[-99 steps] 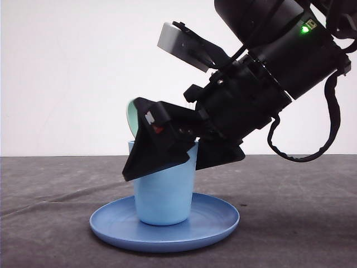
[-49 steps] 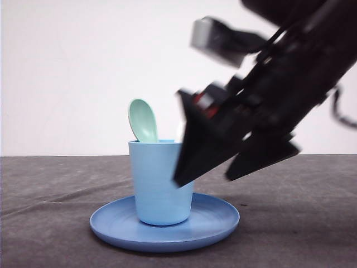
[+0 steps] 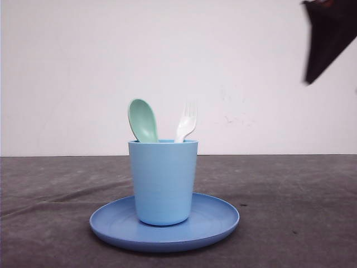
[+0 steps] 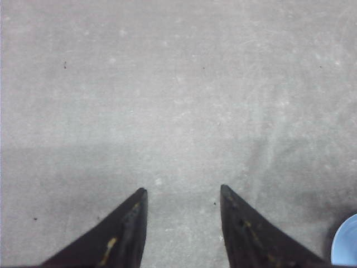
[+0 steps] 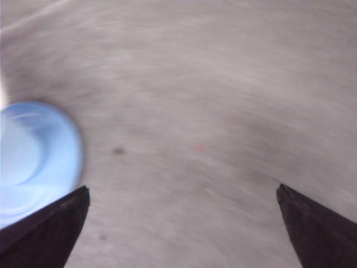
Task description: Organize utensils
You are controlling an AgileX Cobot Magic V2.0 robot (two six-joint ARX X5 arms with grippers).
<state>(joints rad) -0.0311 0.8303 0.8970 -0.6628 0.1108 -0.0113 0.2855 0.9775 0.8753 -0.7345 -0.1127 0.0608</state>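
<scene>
The fork (image 3: 186,121) and spoon (image 3: 143,120) are stood in the cup (image 3: 163,181), well below the right pincer (image 5: 181,192), whose jaws are spread wide. The left pincer (image 4: 181,192) is parted too. The light cup could be toppled by any careless return swing.

The left gripper (image 4: 181,192) hangs over the bare grey surface (image 4: 178,100), its two dark jaws apart with nothing between them. Near one jaw, a sliver of the blue plate (image 4: 347,241) lies on the surface.
</scene>
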